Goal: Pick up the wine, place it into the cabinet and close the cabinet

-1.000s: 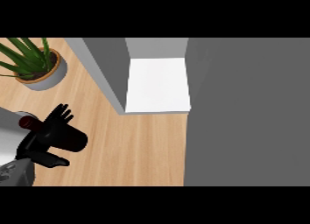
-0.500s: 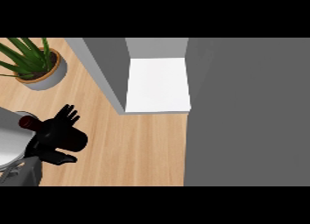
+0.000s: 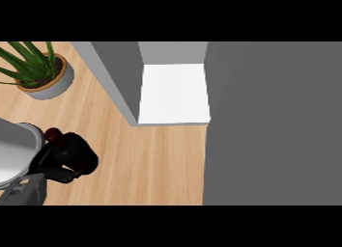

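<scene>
Where the head view meets its lower left edge, the left robot hand [image 3: 68,159] sits curled round the wine [image 3: 54,135], whose dark red top pokes out just above the black fingers; the rest of the bottle is hidden. Both hover over the wooden floor [image 3: 152,159], beside a grey rounded object [image 3: 10,149]. A potted plant [image 3: 38,72] stands at the upper left. The cabinet [image 3: 174,94] is open, its white shelf showing, well apart from the bottle. The right robot hand does not show.
</scene>
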You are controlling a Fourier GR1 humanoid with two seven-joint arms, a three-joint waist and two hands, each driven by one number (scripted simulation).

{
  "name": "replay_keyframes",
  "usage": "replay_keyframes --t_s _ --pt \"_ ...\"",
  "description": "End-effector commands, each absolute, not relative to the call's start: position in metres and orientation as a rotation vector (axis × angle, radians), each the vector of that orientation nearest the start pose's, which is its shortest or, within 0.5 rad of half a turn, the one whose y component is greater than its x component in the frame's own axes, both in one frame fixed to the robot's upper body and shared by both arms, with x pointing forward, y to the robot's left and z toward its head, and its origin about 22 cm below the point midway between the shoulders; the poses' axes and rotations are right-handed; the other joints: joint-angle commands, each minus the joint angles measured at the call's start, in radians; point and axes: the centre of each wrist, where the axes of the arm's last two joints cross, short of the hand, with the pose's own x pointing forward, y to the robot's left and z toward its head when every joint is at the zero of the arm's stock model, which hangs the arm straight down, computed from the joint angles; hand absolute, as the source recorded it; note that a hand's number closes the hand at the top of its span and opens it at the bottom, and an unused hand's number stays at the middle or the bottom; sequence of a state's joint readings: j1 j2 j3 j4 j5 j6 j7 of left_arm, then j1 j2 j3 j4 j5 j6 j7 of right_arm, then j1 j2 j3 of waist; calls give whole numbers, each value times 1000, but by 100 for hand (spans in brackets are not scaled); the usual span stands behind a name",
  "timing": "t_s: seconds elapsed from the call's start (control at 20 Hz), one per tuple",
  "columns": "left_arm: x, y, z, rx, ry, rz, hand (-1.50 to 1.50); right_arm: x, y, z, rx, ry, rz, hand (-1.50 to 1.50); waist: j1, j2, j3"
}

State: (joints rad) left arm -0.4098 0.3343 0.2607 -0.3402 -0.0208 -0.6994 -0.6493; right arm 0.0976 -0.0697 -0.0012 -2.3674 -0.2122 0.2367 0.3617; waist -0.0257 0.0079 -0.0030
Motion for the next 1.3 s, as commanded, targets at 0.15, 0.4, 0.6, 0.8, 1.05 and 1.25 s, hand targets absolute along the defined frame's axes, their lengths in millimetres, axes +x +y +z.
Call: replay_keyframes --t_s 0.15,0.4,0.6,0.8,1.05,1.25 --pt "252 370 -125 -602 -1488 -65 150 158 -234 173 230 -1928 275 -150 1 2 -3" --pt "215 341 -159 -417 -1531 67 150 175 -241 161 172 -1915 237 -150 33 -6 2" --pt "162 304 -191 -210 -1590 246 150 168 -248 158 168 -1900 209 -150 55 -13 5" --pt "149 295 -190 -237 -1640 295 150 161 -244 155 168 -1904 215 -150 42 -13 4" --pt "153 280 -181 -363 -1688 292 150 163 -252 164 190 -1905 206 -150 37 -12 4" --pt "160 260 -157 -373 -1767 244 150 161 -231 158 196 -1902 210 -150 37 -12 4"
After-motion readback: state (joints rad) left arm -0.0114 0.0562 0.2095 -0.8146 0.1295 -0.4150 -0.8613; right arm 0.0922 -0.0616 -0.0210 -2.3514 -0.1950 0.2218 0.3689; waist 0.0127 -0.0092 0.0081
